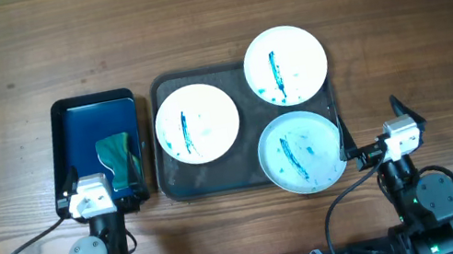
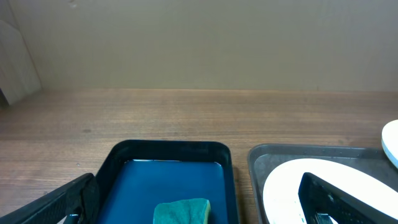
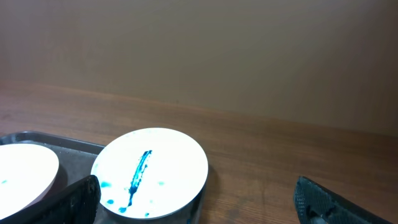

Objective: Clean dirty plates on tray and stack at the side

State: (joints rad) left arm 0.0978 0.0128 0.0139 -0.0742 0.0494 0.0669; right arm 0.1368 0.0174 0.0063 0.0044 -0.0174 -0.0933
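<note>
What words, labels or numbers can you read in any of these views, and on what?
None can be read.
The three plates carry only blue smears, no print.
The grey tray, the blue tray and the sponge show no markings.

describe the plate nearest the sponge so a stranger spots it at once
Find the grey tray mid-table, holding three white plates smeared blue. The left plate sits alone on the side nearest the blue bin; the far right plate and near right plate both overhang the tray's edges.
</note>
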